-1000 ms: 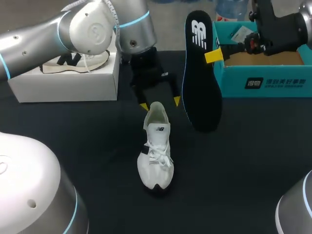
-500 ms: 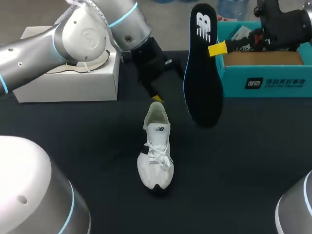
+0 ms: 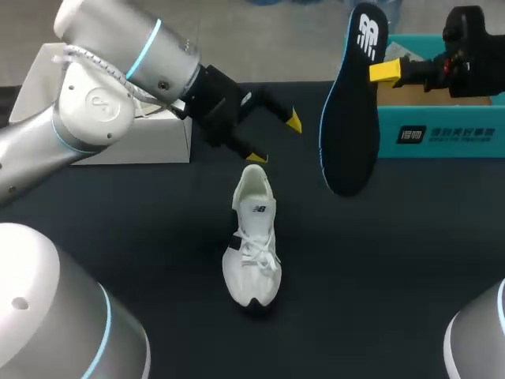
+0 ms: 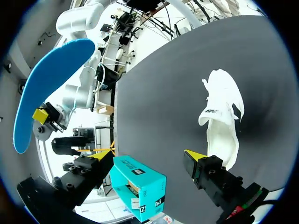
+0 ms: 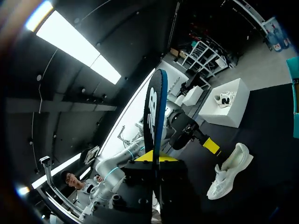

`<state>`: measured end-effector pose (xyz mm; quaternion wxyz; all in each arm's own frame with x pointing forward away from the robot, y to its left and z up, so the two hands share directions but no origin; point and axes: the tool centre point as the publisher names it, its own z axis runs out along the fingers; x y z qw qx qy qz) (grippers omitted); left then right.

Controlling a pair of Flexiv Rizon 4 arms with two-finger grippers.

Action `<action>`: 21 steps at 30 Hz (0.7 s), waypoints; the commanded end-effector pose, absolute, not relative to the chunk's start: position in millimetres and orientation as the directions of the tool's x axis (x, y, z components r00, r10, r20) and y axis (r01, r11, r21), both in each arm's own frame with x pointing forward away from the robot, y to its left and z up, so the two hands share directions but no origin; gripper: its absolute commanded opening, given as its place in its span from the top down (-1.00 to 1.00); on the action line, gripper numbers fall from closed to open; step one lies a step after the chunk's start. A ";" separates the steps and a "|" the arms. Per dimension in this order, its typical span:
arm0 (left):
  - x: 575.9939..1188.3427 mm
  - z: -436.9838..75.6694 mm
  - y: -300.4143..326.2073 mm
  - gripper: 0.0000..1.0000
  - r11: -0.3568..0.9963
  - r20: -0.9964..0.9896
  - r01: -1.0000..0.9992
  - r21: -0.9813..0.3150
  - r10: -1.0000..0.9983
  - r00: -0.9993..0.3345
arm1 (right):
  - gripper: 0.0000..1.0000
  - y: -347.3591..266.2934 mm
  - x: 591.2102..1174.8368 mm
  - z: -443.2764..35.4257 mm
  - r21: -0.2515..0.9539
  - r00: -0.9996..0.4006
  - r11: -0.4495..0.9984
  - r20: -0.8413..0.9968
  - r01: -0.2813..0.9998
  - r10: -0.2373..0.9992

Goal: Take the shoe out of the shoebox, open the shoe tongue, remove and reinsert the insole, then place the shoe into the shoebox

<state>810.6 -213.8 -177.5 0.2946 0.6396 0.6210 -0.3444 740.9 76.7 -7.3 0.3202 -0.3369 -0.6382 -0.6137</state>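
though hidden behind the long black foam insole [image 3: 351,118] at its far finger, seen clamping it upright beside the teal cardboard shoebox [image 3: 442,134]: right gripper [image 3: 377,73]. blue underside shown only from left wrist. left gripper [image 3: 274,140] spread, empty, just beyond the heel of the white lace-up shoe [image 3: 252,237], lying outside the box

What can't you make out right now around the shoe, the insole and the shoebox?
- Shoebox inside: in the head view it is cut off by the picture's edge and covered by the right gripper.
- Right gripper's far finger: in the head view it is behind the insole.
- Shoe forefoot inside: in the head view the tongue and laces hide it.
- White box top: in the head view the left arm covers it.
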 end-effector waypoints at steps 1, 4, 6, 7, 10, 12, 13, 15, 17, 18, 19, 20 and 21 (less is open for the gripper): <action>800.3 -168.5 -206.2 -1.00 -0.036 -0.896 0.999 -0.006 0.444 0.010 | 1.00 74.4 739.3 -8.1 0.535 -0.536 0.018 0.843 0.844 0.044; 795.3 -156.7 -203.6 -1.00 -0.042 -0.914 0.999 0.016 0.403 0.032 | 1.00 72.7 739.0 -12.8 0.494 -0.494 0.011 0.869 0.870 0.045; 792.6 -150.4 -202.6 -1.00 -0.043 -0.922 0.999 0.033 0.384 0.047 | 1.00 72.3 740.1 -17.3 0.464 -0.464 0.009 0.884 0.886 0.059; 790.3 -145.6 -202.2 -1.00 -0.045 -0.928 0.998 0.046 0.367 0.060 | 1.00 71.5 740.8 -19.8 0.451 -0.451 0.020 0.888 0.892 0.084; 787.1 -135.3 -201.7 -1.00 -0.043 -0.942 0.997 0.067 0.326 0.078 | 1.00 71.5 740.8 -19.8 0.451 -0.451 0.020 0.888 0.892 0.084; 784.4 -127.9 -200.8 -1.00 -0.040 -0.953 0.995 0.087 0.289 0.095 | 1.00 71.5 740.8 -19.8 0.451 -0.451 0.020 0.888 0.892 0.084; 783.4 -124.3 -200.7 -1.00 -0.040 -0.956 0.995 0.092 0.277 0.099 | 1.00 71.5 740.8 -19.8 0.451 -0.451 0.020 0.888 0.892 0.084; 780.9 -116.5 -200.9 -1.00 -0.044 -0.963 0.993 0.107 0.244 0.115 | 1.00 71.5 740.8 -19.8 0.451 -0.451 0.020 0.888 0.892 0.084; 778.7 -108.8 -202.1 -1.00 -0.047 -0.965 0.991 0.127 0.225 0.134 | 1.00 71.5 740.8 -19.8 0.451 -0.451 0.020 0.888 0.892 0.084; 778.1 -105.6 -202.9 -1.00 -0.051 -0.966 0.990 0.134 0.215 0.142 | 1.00 71.5 740.8 -19.8 0.451 -0.451 0.020 0.888 0.892 0.084; 777.4 -102.2 -203.6 -1.00 -0.053 -0.967 0.988 0.145 0.205 0.153 | 1.00 71.5 740.8 -19.8 0.451 -0.451 0.020 0.888 0.892 0.084; 777.0 -100.3 -204.1 -1.00 -0.054 -0.966 0.985 0.162 0.198 0.169 | 1.00 70.5 737.6 -25.3 0.407 -0.405 -0.014 0.911 0.913 0.083; 777.1 -99.7 -204.5 -1.00 -0.059 -0.965 0.983 0.171 0.191 0.180 | 1.00 70.4 736.7 -29.0 0.373 -0.369 -0.045 0.926 0.927 0.076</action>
